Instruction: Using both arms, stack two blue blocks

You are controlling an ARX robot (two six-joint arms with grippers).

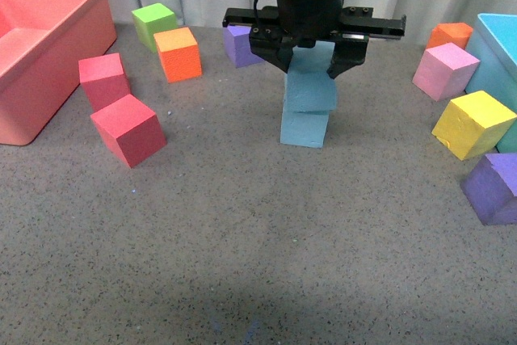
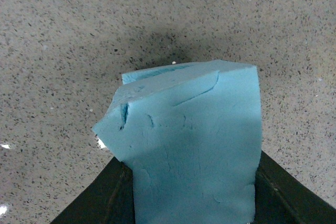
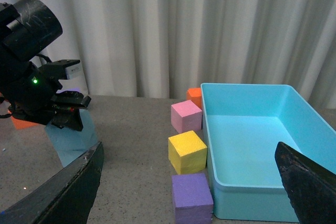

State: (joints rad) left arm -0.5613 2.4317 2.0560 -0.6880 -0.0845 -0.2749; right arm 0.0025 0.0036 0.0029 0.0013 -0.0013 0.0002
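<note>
In the front view one blue block point(image 1: 304, 128) rests on the table at centre back. The second blue block point(image 1: 310, 80) sits on top of it, slightly tilted, with my left gripper point(image 1: 311, 64) shut on it from above. In the left wrist view that held block point(image 2: 194, 145) fills the space between the black fingers point(image 2: 105, 198). My right gripper point(image 3: 189, 195) is open and empty, well to the right of the stack, its fingers point(image 3: 63, 192) spread wide. From there the left gripper point(image 3: 52, 111) and the blue block point(image 3: 71, 142) show at the left.
A pink bin point(image 1: 32, 62) stands at the left, with two red cubes point(image 1: 129, 128), an orange cube point(image 1: 178, 52) and a green cube point(image 1: 153, 23) nearby. A purple cube point(image 1: 238, 44) sits behind the stack. At the right: teal bin point(image 3: 247, 145), pink point(image 1: 445, 70), yellow point(image 1: 473, 124) and purple point(image 1: 494, 187) cubes.
</note>
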